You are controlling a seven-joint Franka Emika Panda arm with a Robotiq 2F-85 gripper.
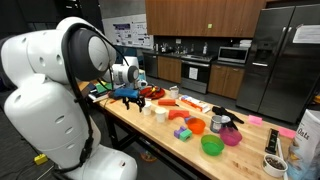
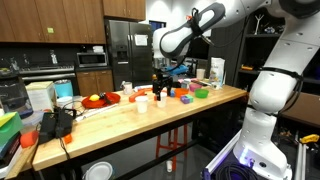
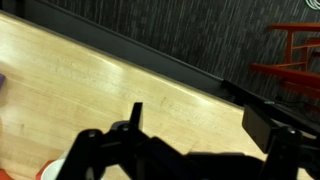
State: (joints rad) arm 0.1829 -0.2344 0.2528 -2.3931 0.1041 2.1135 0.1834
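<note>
My gripper (image 3: pixel 200 125) is open and empty, with bare wooden tabletop (image 3: pixel 110 80) between its two dark fingers. In both exterior views the gripper (image 1: pixel 130 96) (image 2: pixel 160 88) hangs just above the table. It is next to a red plate (image 1: pixel 151 92) and an orange carrot-like piece (image 1: pixel 168 102). A white cup (image 2: pixel 141 104) stands just beside it. In the wrist view a red object (image 3: pixel 297 50) shows at the upper right beyond the table edge, and a bit of red and white (image 3: pixel 50 172) shows at the lower left.
Further along the table lie a green bowl (image 1: pixel 212 146), a pink bowl (image 1: pixel 231 137), an orange bowl (image 1: pixel 197 126), a black pan (image 1: pixel 222 120) and small toy blocks. A red plate with a yellow item (image 2: pixel 97 100) and a black device (image 2: pixel 57 124) sit towards one end.
</note>
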